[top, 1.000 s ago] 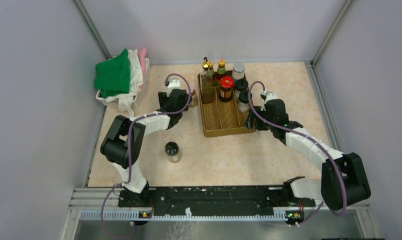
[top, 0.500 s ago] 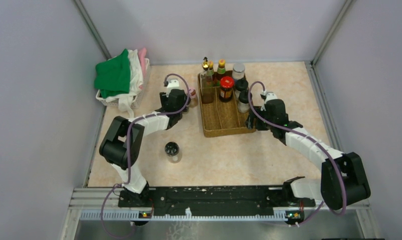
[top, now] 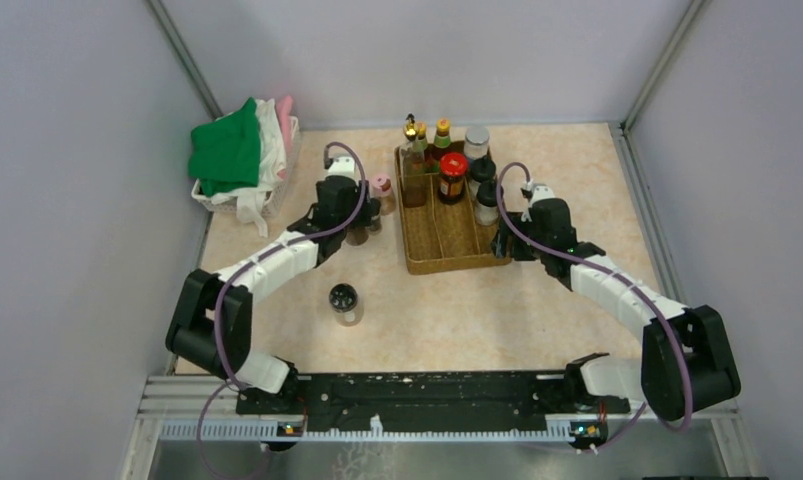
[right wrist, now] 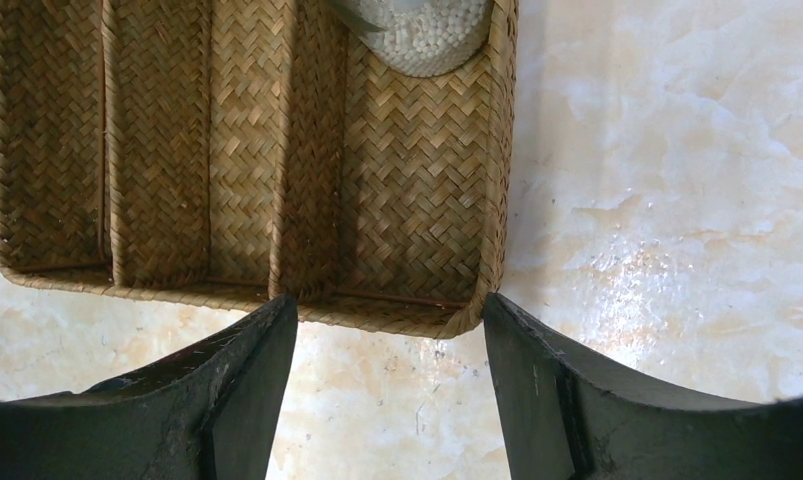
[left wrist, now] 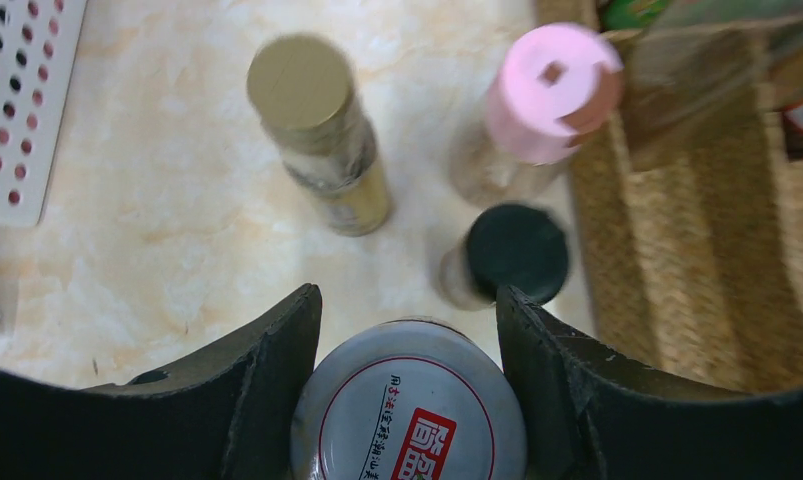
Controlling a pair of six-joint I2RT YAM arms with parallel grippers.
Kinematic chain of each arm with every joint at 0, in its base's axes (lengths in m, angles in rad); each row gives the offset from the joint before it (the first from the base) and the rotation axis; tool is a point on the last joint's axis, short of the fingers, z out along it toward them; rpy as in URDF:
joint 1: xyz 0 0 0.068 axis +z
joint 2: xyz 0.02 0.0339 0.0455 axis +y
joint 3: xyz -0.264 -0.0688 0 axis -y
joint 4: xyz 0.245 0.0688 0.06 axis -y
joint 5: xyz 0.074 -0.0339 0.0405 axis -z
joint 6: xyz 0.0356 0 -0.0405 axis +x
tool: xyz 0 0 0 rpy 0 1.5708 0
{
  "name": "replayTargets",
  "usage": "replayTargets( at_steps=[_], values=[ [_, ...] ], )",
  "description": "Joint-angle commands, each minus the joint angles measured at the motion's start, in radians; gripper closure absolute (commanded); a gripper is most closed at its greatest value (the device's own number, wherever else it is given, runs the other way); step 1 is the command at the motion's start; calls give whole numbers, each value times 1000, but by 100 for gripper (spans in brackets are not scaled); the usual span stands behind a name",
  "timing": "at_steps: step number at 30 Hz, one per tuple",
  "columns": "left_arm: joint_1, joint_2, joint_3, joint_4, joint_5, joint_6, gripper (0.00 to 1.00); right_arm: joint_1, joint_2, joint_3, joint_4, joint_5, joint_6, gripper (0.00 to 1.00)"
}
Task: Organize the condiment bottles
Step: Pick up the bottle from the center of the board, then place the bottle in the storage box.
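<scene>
Hovers over tray (right wrist: 227, 150) near rim with right gripper (right wrist: 387, 305) spread, empty. Straddles jar (left wrist: 409, 420) with left gripper (left wrist: 407, 300) spread; contact unclear. Looks like glass: rigid, slick, weighty, breakable; best pinched on body under lid. Has lifted and moved left since a second ago, baring pink bottle (left wrist: 555, 92) ahead-right.

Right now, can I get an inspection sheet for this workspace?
Surface: marbled table.
Job's things: several bottles at the far end of the tray; pink-capped bottle, gold-capped bottle, black-capped bottle beside it; lone jar nearer.
Clutter: basket of cloths.
Grippers: left gripper straddles silver-lidded jar, grip unclear; right gripper open over tray corner.
Cables: purple cables loop along both arms.
Surroundings: grey walls.
</scene>
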Motion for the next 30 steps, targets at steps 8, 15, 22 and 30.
replayTargets(
  at_steps=[8,15,22,30],
  values=[
    [-80,-115,181,8,210,60,80,8,-26,-8,44,-32,25,32],
    [-159,-69,243,10,239,58,79,8,-35,-2,34,-27,25,32],
    [-251,43,311,87,228,75,79,8,-39,-6,38,-25,26,32],
    [-320,253,430,185,182,132,80,8,-42,-13,30,-4,12,32]
  ],
)
